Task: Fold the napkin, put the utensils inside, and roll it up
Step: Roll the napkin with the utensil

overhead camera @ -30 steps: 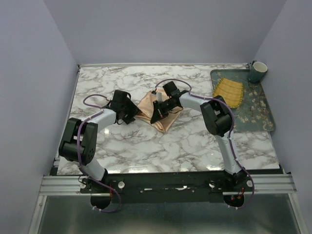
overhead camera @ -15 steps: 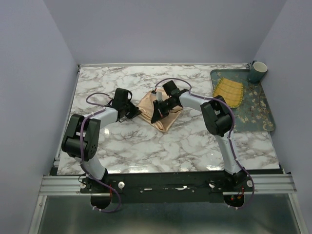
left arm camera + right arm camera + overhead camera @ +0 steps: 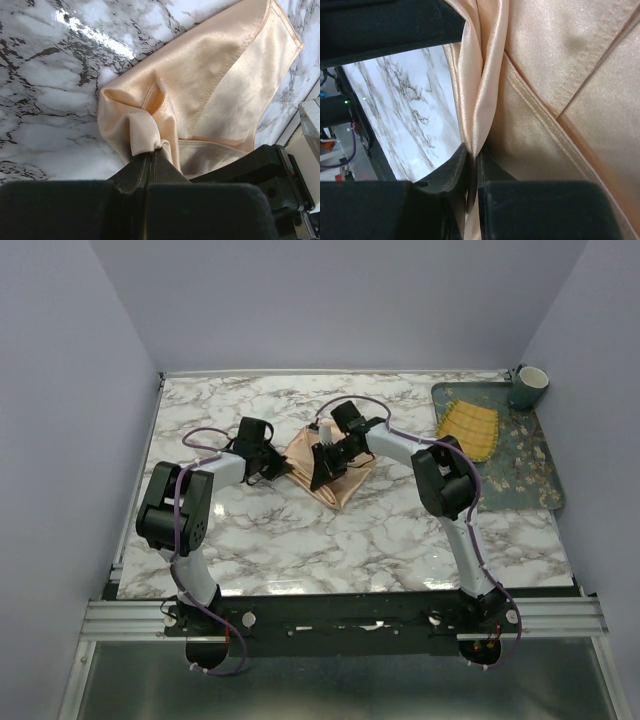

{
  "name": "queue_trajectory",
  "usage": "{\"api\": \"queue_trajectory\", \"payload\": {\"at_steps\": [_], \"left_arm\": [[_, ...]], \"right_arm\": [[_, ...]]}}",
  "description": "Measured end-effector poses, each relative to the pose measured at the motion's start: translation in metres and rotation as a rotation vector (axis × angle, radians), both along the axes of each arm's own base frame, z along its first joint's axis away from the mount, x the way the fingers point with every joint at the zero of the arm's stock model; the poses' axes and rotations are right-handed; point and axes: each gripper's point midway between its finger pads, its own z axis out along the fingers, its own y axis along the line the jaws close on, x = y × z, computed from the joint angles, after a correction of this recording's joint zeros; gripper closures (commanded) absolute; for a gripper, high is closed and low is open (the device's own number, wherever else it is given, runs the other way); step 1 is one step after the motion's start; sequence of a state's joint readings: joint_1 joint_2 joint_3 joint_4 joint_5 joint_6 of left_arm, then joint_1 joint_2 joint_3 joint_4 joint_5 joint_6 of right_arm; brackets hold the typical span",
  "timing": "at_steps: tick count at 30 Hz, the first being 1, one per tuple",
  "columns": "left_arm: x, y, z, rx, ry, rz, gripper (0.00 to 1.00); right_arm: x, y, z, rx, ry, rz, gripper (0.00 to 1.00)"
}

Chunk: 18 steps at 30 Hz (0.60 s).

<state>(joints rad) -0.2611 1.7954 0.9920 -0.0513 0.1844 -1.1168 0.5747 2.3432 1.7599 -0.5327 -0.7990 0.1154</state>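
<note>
- A peach-orange satin napkin (image 3: 338,480) lies crumpled mid-table on the white marble tabletop (image 3: 400,540), only partly folded.
- The left gripper (image 3: 151,154) pinches its bunched corner, and the right gripper (image 3: 472,165) nips a fold.
- No utensils in view; finishing the fold, placing them and rolling are left to do.

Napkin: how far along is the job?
Done: the napkin lies in overlapping layers on the marble table, so it is partly folded. In hand: the left gripper and the right gripper each pinch a bunched fold of it, so folding is under way. Left: no utensils show on or in the cloth, and nothing is rolled.
</note>
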Motion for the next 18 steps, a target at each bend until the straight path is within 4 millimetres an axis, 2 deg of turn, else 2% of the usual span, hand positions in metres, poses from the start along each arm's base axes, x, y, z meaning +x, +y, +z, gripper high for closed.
{"api": "queue_trajectory", "payload": {"at_steps": [5, 9, 14, 18], "left_arm": [[0.001, 0.003, -0.001, -0.002, 0.002, 0.006, 1.0], [0.002, 0.002, -0.003, -0.005, 0.001, 0.004, 1.0], [0.004, 0.003, -0.004, -0.005, 0.0, 0.007, 1.0], [0.004, 0.003, -0.005, -0.005, 0.0, 0.006, 1.0]], "right_arm": [[0.005, -0.004, 0.005, -0.046, -0.025, -0.007, 0.48], [0.007, -0.009, 0.011, -0.096, -0.057, -0.008, 0.4], [0.014, -0.025, 0.025, -0.241, -0.196, -0.035, 0.37], [0.019, -0.026, 0.046, -0.313, -0.336, -0.046, 0.41]]}}
